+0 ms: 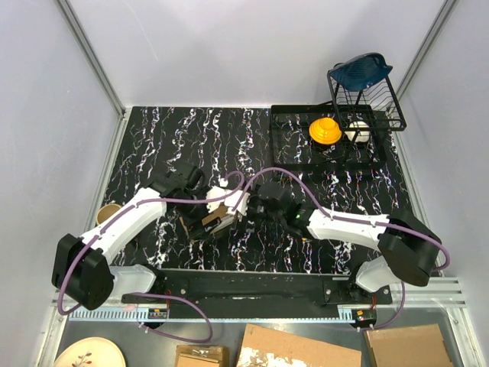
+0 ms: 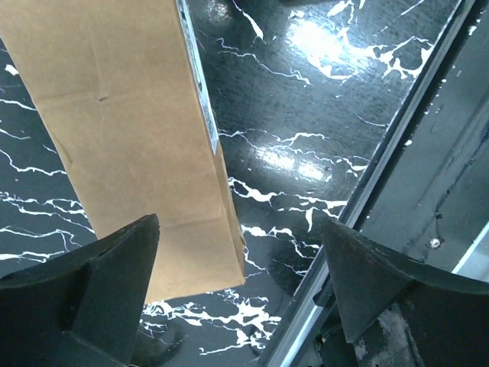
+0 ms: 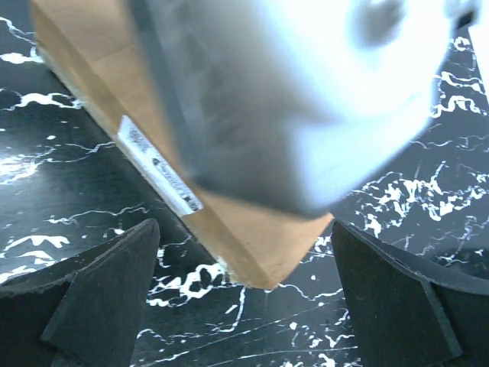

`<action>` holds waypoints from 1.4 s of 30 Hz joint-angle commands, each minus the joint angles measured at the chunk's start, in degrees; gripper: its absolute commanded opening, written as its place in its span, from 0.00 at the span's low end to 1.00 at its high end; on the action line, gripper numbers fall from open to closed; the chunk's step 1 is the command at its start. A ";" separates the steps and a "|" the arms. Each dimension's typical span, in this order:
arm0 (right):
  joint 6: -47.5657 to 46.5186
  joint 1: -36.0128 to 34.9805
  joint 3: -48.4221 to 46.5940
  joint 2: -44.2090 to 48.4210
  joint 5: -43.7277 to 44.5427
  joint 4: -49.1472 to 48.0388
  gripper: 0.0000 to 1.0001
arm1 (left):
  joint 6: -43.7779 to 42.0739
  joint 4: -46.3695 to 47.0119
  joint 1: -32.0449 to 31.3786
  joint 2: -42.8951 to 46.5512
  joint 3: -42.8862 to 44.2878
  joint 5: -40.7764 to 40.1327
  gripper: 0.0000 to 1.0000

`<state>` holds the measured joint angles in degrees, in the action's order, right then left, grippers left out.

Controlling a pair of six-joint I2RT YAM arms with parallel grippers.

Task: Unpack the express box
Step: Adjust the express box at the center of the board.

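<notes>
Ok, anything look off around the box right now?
Nothing spilled. The box lies askew on the table, with the left claw and right claw both open over it, neither gripping. A blurred white shape, probably the left arm, blocks much of the right wrist view: the arms are crowded.

The left arm (image 1: 131, 220) and right arm (image 1: 344, 224) wore white shells between bulky black joints, each trailing a purple cable (image 1: 183, 200). The left hand (image 2: 241, 222) and right hand (image 3: 244, 222) carried matte black wedge-shaped fingers (image 2: 114, 267).

Pale grey walls (image 1: 229, 53) enclose a black, white-veined table (image 1: 153, 138)
</notes>
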<state>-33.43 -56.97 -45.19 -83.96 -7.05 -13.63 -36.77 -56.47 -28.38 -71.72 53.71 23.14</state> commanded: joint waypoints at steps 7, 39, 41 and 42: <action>0.64 1.60 1.93 4.41 -1.39 -4.13 1.00 | 3.29 17.34 -2.47 -3.42 -8.36 -10.74 0.91; 6.45 1.51 9.15 11.19 2.65 -7.38 1.00 | -2.34 22.97 -0.01 -8.87 -3.43 -16.63 0.90; 6.71 1.51 9.24 11.36 2.74 -7.29 1.00 | -2.25 24.03 -0.01 -9.13 -3.88 -17.25 0.79; 6.71 1.51 9.24 11.54 2.83 -7.20 1.00 | -2.42 24.04 -0.01 -9.48 -3.88 -17.16 0.74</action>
<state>-27.90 -55.44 -35.99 -74.74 -5.37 -18.11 -39.35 -35.09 -28.38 -79.48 51.55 6.44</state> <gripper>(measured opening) 0.994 0.826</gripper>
